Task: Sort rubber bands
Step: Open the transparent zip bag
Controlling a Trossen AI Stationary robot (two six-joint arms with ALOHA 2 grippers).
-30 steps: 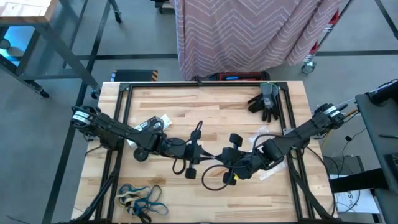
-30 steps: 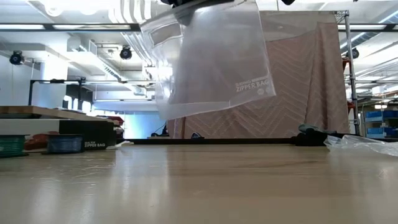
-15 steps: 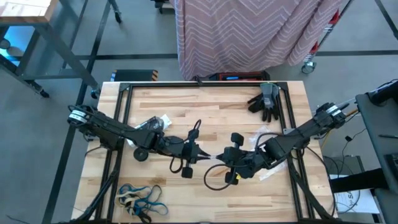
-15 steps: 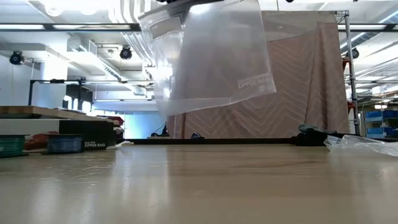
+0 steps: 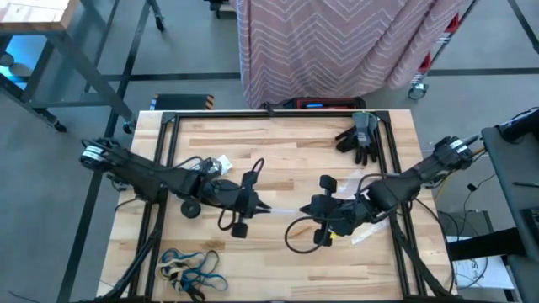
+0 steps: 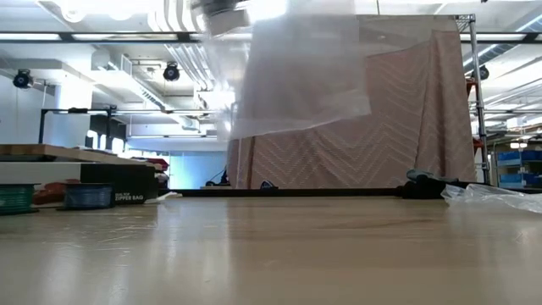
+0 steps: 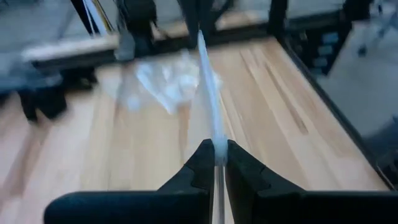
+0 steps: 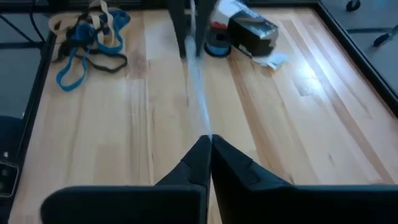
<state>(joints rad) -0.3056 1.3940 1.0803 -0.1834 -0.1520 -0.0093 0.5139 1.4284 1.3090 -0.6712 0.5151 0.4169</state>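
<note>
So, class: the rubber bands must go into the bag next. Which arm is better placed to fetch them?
Probably left: the left gripper is nearer the rubber bands than the right gripper; both pinch the clear bag.

From my station I can read only "ZIPPER BAG" in small white letters on the dark box (image 6: 118,183) at the left of the low frame; the hanging clear bag's (image 6: 296,72) print is blurred.

bright even ceiling light; clear bag (image 6: 292,72) motion-blurred, left wrist view smeared, soft shadows.
</note>
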